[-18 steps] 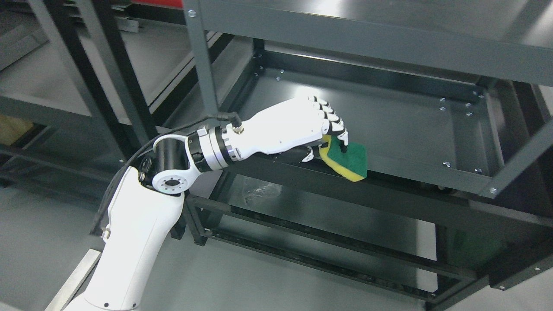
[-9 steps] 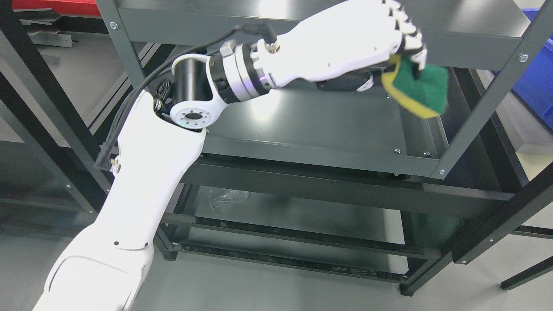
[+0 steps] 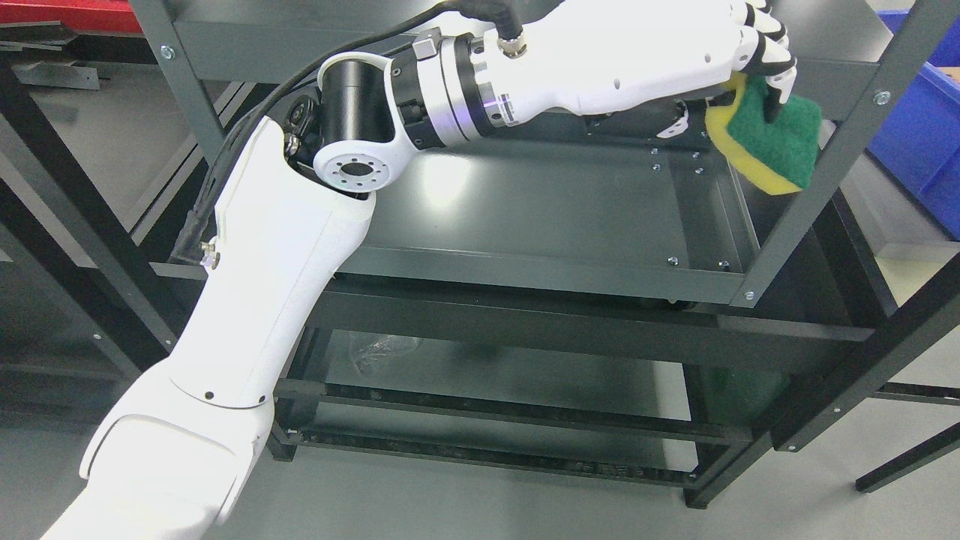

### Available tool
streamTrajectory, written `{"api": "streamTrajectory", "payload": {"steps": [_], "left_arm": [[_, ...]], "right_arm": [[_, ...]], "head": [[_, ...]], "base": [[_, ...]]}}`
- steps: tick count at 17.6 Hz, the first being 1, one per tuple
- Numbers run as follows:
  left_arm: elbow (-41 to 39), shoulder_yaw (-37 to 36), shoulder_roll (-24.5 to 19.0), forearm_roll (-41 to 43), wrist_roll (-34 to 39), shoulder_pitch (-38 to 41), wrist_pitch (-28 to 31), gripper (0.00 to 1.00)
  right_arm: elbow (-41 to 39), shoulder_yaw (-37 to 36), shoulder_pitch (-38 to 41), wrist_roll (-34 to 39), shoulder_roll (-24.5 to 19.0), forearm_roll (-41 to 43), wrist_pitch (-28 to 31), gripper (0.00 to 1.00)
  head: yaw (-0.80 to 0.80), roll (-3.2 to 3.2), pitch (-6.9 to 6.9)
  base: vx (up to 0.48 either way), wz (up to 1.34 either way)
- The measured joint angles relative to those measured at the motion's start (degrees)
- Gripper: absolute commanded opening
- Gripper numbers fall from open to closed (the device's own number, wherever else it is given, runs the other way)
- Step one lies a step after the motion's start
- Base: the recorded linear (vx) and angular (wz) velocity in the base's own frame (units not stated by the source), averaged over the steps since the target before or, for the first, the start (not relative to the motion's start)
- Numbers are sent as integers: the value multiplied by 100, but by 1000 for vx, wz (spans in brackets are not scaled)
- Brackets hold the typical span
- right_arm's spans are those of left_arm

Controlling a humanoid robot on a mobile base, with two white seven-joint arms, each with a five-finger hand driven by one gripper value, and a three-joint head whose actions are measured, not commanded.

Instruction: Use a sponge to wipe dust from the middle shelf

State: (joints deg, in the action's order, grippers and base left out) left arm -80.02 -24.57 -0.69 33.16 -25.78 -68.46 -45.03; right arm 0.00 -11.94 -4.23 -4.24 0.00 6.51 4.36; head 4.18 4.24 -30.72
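sponge (image 3: 780, 142): long axis runs from upper left to lower right in the head view, lower end tilted down toward the right front post (image 3: 825, 165) of the rack. green scouring face turned toward the camera, yellow foam layer showing along the left and bottom edges. rectangular, corners rounded, no visible deformation beyond the pinch at its top.

location: held in the air above the right end of the middle shelf (image 3: 540, 202), level with the edge of the shelf above, just beside the right front post. not touching the middle shelf surface.

left hand (image 3: 675, 52): reaches in from lower left, forearm rising steeply, wrist bent so the hand lies nearly horizontal and points right. back of the hand faces up. fingers (image 3: 776, 64) curled down over the top edge of the sponge, clamping it, dark fingertip on the green face; thumb mostly hidden beneath.

middle shelf: dark grey metal, glare patch near the wrist. a blue bin (image 3: 922, 142) sits at far right.
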Motion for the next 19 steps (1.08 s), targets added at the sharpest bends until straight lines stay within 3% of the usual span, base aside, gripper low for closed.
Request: {"api": "streamTrajectory", "payload": {"steps": [4,8,19], "left_arm": [[16,116,-333,-420,-142,103,6,1],[-95,211,-988,-1109,-169,337,20,1],[-289,754,-3423,-3027,-179,1177,5,2]], "right_arm": [[0,0,0,0,0,0,0,100],[0,0,1,0,0,0,0,100],[0,0,0,0,0,0,0,100]], "head": [[0,0,0],[0,0,0],[0,0,2]], "base": [[15,-92],[18,-101],[3,-14]]}}
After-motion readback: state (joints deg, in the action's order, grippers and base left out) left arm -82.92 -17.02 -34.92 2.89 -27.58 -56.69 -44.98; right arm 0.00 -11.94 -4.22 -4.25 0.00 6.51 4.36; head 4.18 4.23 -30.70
